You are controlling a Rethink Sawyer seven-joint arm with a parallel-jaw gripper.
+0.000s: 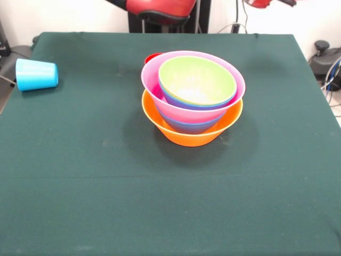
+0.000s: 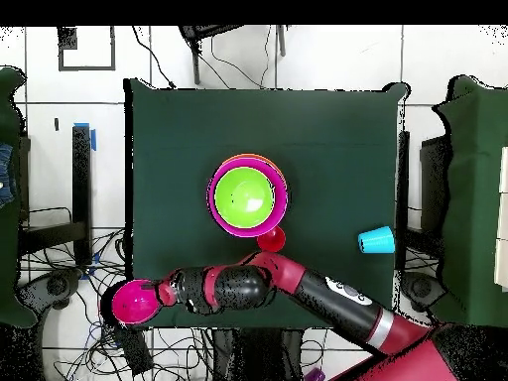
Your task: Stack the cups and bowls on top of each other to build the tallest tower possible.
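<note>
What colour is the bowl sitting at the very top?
Lime green, clearest in the front view.

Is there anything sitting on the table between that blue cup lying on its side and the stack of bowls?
Nothing visible does. The light blue cup lies near the table's edge, and only bare green cloth separates it from the tower. A red piece sits behind the tower, off that line.

Bowls visible in the tower: five — one orange bowl, two blue bowls, one pink bowl, one lime green bowl. Cups: one light blue cup at upper left of the front view. One small red item, kind unclear, beside the tower.
</note>
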